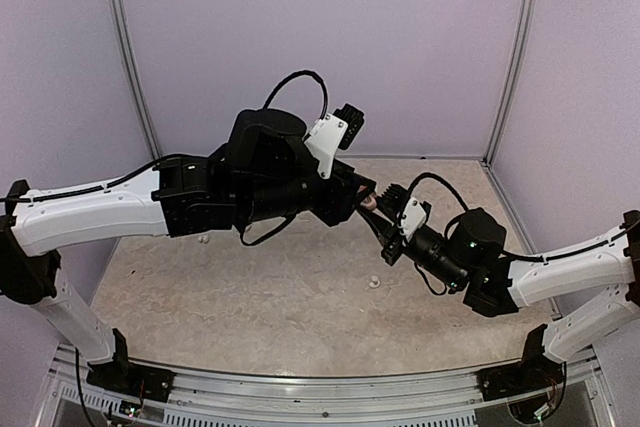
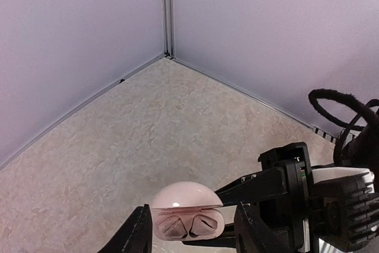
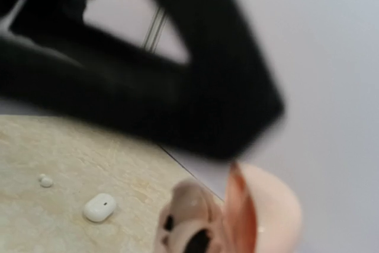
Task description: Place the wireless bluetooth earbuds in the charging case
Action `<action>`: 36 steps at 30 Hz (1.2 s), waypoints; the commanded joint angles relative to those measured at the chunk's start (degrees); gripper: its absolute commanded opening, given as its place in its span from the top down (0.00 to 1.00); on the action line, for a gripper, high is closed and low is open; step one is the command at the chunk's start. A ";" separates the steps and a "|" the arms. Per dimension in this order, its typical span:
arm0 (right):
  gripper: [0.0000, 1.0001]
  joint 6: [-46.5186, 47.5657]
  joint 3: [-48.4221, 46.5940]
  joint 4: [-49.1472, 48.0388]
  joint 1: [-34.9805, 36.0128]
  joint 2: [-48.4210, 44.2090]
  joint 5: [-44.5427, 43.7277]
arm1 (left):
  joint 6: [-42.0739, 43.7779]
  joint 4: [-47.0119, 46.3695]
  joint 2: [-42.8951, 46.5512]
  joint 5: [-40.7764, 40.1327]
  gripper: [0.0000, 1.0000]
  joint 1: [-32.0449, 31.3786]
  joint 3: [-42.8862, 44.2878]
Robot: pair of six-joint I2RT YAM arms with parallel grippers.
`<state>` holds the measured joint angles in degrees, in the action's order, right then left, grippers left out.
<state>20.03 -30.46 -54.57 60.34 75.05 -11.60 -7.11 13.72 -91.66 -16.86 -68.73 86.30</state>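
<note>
left fingers (image 2: 190, 238) stand part open on either side of the pink charging case (image 2: 186, 202), a gap showing on one side. the right fingers (image 1: 374, 209) are closed on the case, holding it above the bench (image 2: 148, 134) with the lid up. i see no earbuds seated in its wells.

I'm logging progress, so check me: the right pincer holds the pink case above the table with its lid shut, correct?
Not quite: the lid is open. The left wrist view shows it hinged up over the case's wells. The rest stands: the right pincer holds the pink case above the table.
</note>
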 commanded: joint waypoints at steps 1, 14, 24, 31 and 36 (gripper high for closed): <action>1.00 -1.79 0.89 -2.13 0.11 -0.54 1.46 | 1.83 -5.85 5.32 0.65 0.45 0.01 -3.29; 1.00 -9.52 1.86 3.27 -4.08 -6.05 21.30 | -0.86 -14.24 15.68 12.66 0.01 10.83 -16.24; 1.00 -14.10 -1.02 14.17 -8.46 -10.96 38.47 | 4.48 -25.21 23.02 26.64 0.01 11.68 -29.05; 1.00 -15.04 -2.82 17.81 -8.95 -10.49 42.58 | 8.43 -21.87 19.23 22.32 0.01 7.47 -26.42; 1.00 -15.63 -3.33 18.17 -9.00 -10.15 43.99 | 9.56 -20.72 16.88 20.44 0.01 5.79 -24.78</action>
<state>5.80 -31.90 -37.52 51.92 64.82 29.58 0.01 -7.73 -73.19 5.48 -62.04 59.00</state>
